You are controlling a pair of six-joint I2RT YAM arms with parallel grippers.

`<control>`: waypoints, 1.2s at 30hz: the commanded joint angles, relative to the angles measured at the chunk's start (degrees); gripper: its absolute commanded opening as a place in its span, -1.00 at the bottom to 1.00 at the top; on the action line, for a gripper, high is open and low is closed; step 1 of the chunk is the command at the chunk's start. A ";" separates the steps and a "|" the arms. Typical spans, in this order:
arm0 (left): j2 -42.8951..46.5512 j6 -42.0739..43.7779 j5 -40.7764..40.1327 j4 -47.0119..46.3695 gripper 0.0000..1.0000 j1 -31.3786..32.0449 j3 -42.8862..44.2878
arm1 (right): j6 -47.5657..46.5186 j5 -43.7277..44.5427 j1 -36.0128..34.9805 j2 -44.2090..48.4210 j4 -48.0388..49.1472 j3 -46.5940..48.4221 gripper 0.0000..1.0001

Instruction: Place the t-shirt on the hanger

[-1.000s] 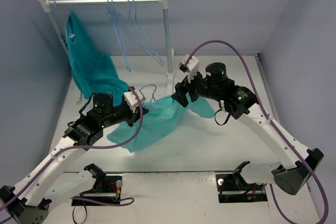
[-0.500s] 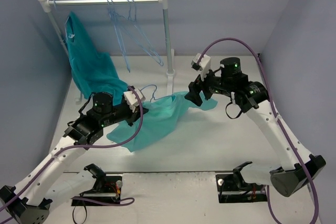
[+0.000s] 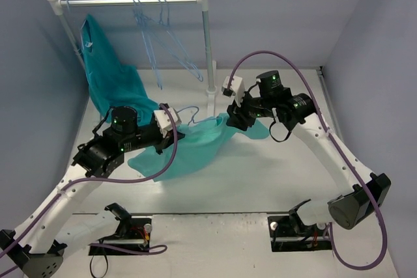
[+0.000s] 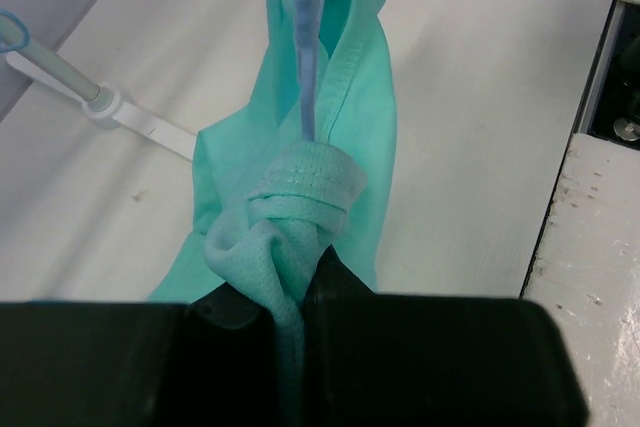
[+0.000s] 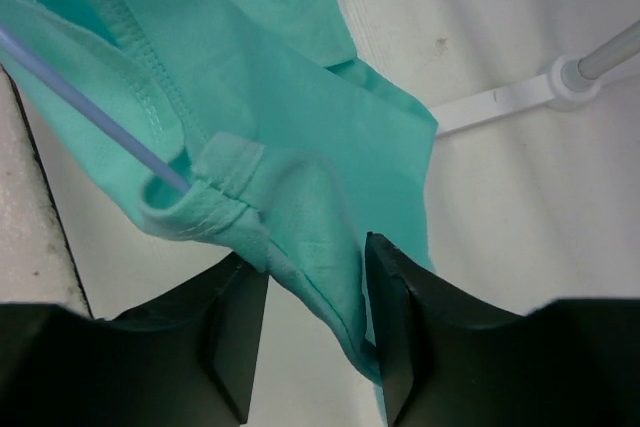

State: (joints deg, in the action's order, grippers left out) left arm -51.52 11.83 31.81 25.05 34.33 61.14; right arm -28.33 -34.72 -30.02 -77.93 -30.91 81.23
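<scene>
The mint-teal t-shirt [image 3: 195, 150] hangs bunched above the table between both arms. A pale-blue hanger [image 3: 189, 112] is threaded into it, with its hook sticking out at the far side. My left gripper [image 3: 172, 135] is shut on a twisted bunch of the t-shirt [image 4: 350, 127] at the collar, where the hanger wire [image 4: 305, 57] comes out. My right gripper [image 3: 236, 119] is open, its jaws standing either side of a fold of the t-shirt [image 5: 290, 77] beside the hem. The hanger wire [image 5: 90, 107] enters that hem.
A white-and-metal clothes rail [image 3: 130, 1] stands at the back with a darker turquoise garment [image 3: 111, 86] and spare pale-blue hangers [image 3: 156, 37] on it. Its right post and foot [image 3: 210, 92] stand just behind the grippers. The foot also shows in the wrist views [image 4: 110, 107] [image 5: 560, 82].
My right gripper moved slightly right and came down onto the t-shirt's right edge. My left arm rose slightly, drawing the t-shirt's near hem back a little.
</scene>
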 commanded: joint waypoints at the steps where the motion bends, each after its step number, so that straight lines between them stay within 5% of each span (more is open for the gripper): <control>1: -1.24 4.02 2.44 0.99 -1.00 -0.55 5.13 | -1.84 0.26 -1.33 1.17 1.27 1.59 -0.53; 6: -2.85 5.39 2.37 2.28 -1.00 -1.36 6.86 | -3.73 0.18 -1.98 3.55 1.38 -0.53 -0.99; 14: -2.98 6.75 1.68 5.74 -0.99 -4.71 9.56 | -4.76 -1.61 -1.98 8.30 1.47 -1.48 -1.00; 21: -0.89 7.57 2.71 7.98 -0.34 -9.96 10.39 | -4.88 -3.59 -1.98 10.85 1.31 -1.50 -1.00; 25: -0.96 8.40 2.20 9.48 -0.19 -10.65 10.90 | -4.80 -3.68 -1.98 11.01 1.38 -1.33 -1.00; 33: -2.17 8.15 -2.33 9.86 -0.19 -11.28 9.21 | -4.80 -4.24 -1.88 11.85 1.37 0.99 -1.00; 36: -2.04 8.63 -5.72 9.86 -0.35 -12.50 8.64 | -4.63 -3.53 -1.61 12.05 1.22 1.59 -1.00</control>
State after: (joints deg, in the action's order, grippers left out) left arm -53.39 19.33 30.31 36.93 23.43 69.40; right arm -33.08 -36.88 -31.96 -68.06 -32.52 79.22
